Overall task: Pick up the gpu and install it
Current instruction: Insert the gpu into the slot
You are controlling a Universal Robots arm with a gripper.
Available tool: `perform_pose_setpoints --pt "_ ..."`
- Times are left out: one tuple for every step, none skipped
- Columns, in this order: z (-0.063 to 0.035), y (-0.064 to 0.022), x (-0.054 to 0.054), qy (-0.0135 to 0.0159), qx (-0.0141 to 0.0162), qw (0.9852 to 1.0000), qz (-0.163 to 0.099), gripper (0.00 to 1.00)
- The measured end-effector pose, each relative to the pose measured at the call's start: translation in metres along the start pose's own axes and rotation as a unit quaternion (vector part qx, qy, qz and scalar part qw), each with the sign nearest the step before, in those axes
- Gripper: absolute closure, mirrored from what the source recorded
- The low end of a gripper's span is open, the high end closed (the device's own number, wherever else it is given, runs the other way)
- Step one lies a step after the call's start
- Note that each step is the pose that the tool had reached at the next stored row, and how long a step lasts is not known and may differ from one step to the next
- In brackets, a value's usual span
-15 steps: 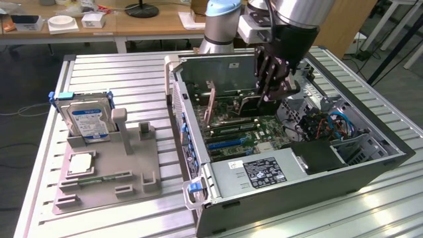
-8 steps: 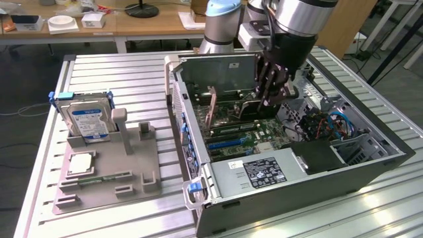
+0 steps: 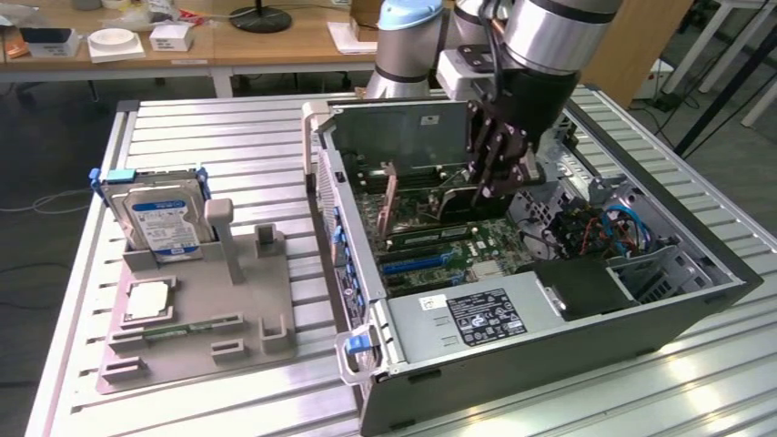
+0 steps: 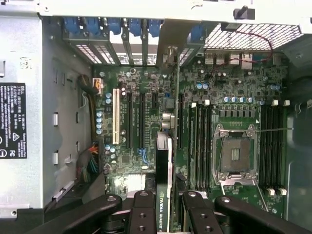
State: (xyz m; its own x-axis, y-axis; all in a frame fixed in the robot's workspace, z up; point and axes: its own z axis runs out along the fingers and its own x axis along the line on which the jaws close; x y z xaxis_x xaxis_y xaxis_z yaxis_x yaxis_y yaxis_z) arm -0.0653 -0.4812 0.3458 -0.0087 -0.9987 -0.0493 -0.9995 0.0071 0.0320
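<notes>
Gripping the gpu (image 4: 164,161) edge-on, the gripper (image 4: 163,212) hovers above the motherboard (image 4: 127,161), mid-installation; seating likely demands keeping it square.

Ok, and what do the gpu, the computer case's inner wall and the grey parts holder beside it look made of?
gpu: matte black edge with white lettering, probably a plastic shroud over a circuit board. Case wall: bare grey sheet metal, dull sheen, punched slots. Parts holder: uniform matte grey with blocky moulded shapes, likely plastic, though that is uncertain.

Gripper (image 3: 494,187) low inside open computer case (image 3: 583,357), above motherboard (image 3: 481,244).
</notes>
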Motion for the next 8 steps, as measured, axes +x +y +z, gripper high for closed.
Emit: perform_pose_setpoints --pt "0.0018 -0.0001 0.0001 0.0001 0.0002 1.0000 0.000 0.74" --pt "0.0036 -0.0002 0.0002 0.0001 0.0005 1.0000 0.000 0.74" --pt "0.0050 -0.0002 0.0003 -0.0001 0.0006 1.0000 0.000 0.74" --pt "0.0060 -0.0002 0.0003 -0.0011 0.0007 1.0000 0.000 0.74" --pt "0.0068 -0.0002 0.0003 -0.0019 0.0007 1.0000 0.000 0.74" --pt "0.0074 -0.0001 0.0004 -0.0026 0.0007 1.0000 0.000 0.74" --pt "0.0079 -0.0001 0.0004 -0.0032 0.0006 1.0000 0.000 0.74" --pt "0.0083 -0.0001 0.0005 -0.0038 0.0007 1.0000 0.000 0.74"
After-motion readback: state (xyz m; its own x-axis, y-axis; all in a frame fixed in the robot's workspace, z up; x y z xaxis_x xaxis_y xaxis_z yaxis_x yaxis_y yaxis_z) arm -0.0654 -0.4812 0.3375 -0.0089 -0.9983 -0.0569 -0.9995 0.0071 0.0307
